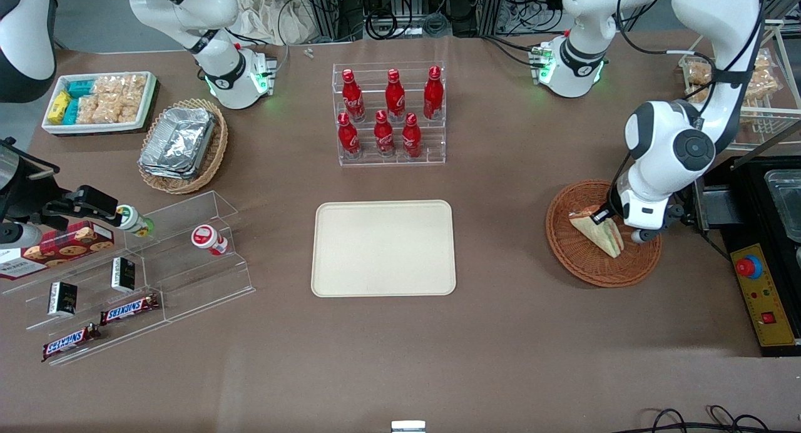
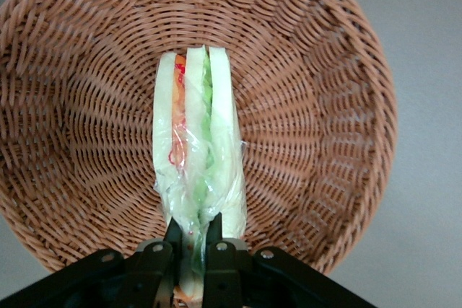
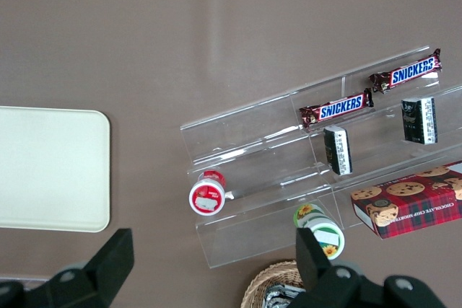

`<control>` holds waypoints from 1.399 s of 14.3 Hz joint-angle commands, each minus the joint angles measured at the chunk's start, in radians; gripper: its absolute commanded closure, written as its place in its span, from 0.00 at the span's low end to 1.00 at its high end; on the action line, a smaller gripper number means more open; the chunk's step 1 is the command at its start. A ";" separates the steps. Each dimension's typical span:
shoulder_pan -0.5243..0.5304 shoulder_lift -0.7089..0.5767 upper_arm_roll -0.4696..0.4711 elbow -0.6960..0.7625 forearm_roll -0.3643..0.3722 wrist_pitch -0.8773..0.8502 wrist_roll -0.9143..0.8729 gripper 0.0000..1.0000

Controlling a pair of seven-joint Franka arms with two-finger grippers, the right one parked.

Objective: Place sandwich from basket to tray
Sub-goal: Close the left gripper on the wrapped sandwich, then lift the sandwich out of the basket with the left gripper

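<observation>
Inside the basket [image 2: 72, 106], the gripper [image 2: 193, 239] has its fingers [image 2: 173, 234] clamped on the sandwich [image 2: 198, 149] corner; a straight lift clearing the rim should precede carrying toward the tray [image 1: 383, 248].

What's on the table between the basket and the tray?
Nothing: front view shows bare brown tabletop between basket and tray. The gripper is in the basket, shut on the sandwich.

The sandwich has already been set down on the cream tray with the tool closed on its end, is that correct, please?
Not quite. The sandwich is in the round brown basket, not on the tray, which lies nearer the table's middle. The rest holds: the tool is shut on the sandwich's end. The left wrist view shows the grip and the basket; the front view confirms it.
</observation>
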 commanded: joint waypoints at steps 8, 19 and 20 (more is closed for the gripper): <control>-0.087 -0.078 -0.018 0.488 0.009 -0.704 0.140 0.95; -0.093 0.035 -0.364 0.596 0.019 -0.640 0.213 0.94; -0.124 0.078 -0.374 0.618 0.031 -0.616 0.187 0.93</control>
